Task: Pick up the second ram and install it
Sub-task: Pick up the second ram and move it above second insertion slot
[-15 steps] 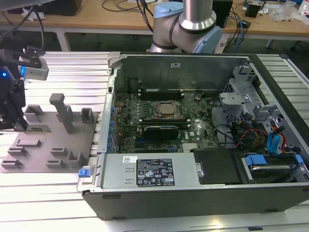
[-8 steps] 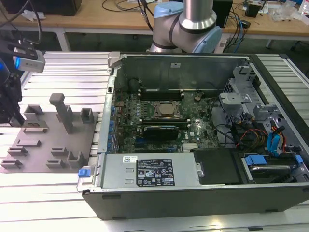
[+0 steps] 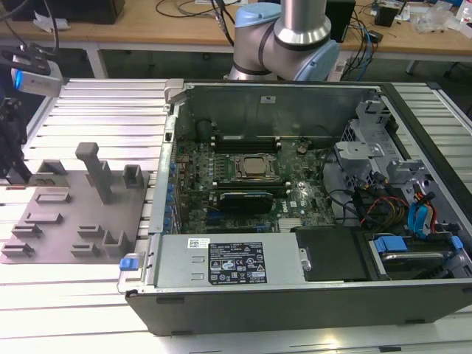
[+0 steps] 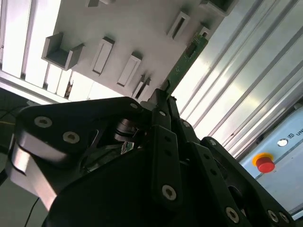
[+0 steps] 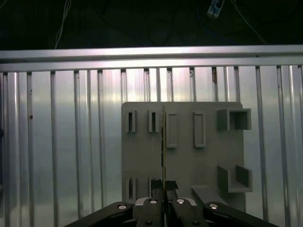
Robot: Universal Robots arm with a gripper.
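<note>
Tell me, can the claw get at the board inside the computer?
Probably yes: the computer lies open, its board bare from above. The claw, gripping the stick, is over the plate beside it.

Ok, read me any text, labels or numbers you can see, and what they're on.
Black label on the power supply: print too small to read.
White sticker beside it: too small to read.
Letters on the white panel by the red button: cut off, no whole word.
The ram in the gripper: no readable print.
</note>
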